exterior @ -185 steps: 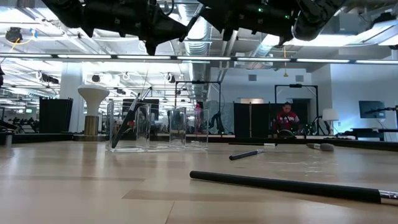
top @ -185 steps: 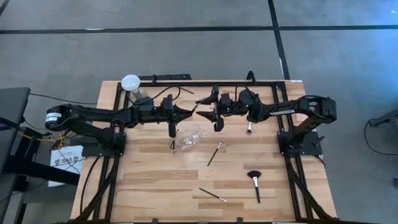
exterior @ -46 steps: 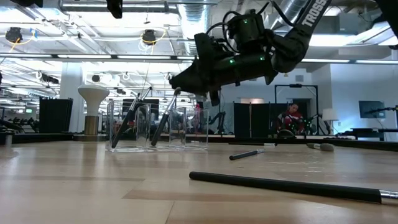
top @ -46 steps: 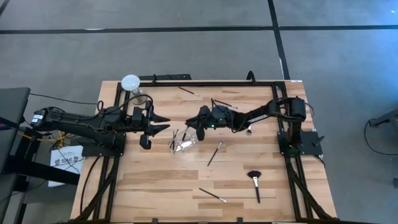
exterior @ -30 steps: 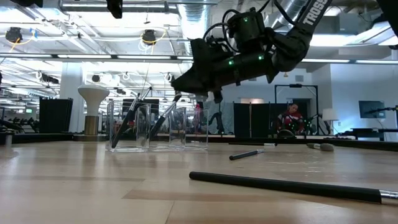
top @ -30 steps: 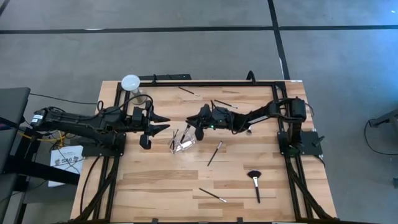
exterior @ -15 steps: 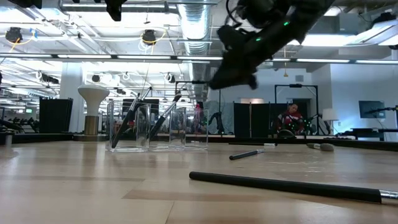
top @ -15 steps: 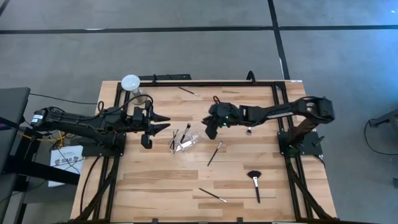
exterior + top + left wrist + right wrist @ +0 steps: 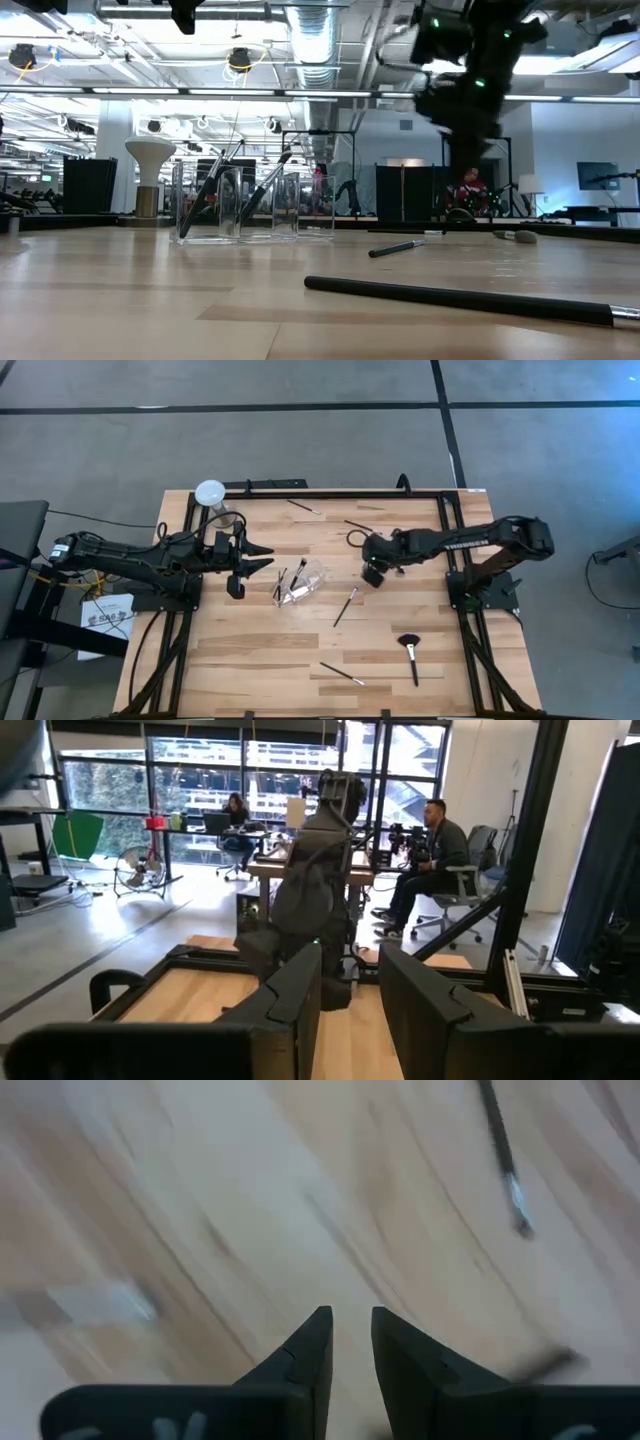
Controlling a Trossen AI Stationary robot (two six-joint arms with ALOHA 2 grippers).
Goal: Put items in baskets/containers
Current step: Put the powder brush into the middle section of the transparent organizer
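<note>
Currently the right gripper [image 9: 372, 575] hangs right of centre, fingers slightly apart, empty; the left gripper [image 9: 262, 556], likewise parted and empty, sits beside the clear cup [image 9: 303, 582] holding brushes [image 9: 283, 584].

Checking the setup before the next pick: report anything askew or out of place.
Nothing looks damaged or spilled. The clear cup holds several brushes leaning at slants, while others, including the fan brush, lie loose on the table.

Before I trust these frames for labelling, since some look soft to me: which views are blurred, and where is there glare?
Right wrist view: table and a brush are streaked with motion blur; the right gripper itself is sharp. Low view: that arm is smeared, ceiling lights glare, the near black handle is crisp. High view: even light, sharp. Left wrist view: bright windows behind, left gripper dark but clear.
</note>
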